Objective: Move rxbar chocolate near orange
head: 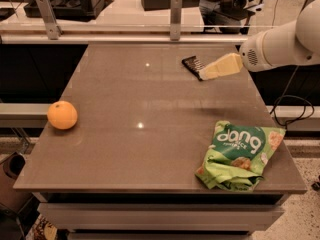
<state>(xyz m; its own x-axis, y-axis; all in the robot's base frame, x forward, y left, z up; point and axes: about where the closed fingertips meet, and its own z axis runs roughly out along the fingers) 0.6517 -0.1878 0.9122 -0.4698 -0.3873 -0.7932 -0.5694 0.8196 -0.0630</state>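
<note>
The rxbar chocolate (191, 63), a small flat black bar, lies at the far right of the brown table (150, 134). My gripper (205, 75), cream-coloured on a white arm (280, 41), reaches in from the right and covers the bar's right end. I cannot tell whether it touches the bar. The orange (62, 115) sits near the table's left edge, far from the bar and the gripper.
A large green "dang" snack bag (240, 154) lies at the front right corner. A rail with two metal posts (175, 16) runs along the table's far edge. A cable (295, 109) hangs off the right side.
</note>
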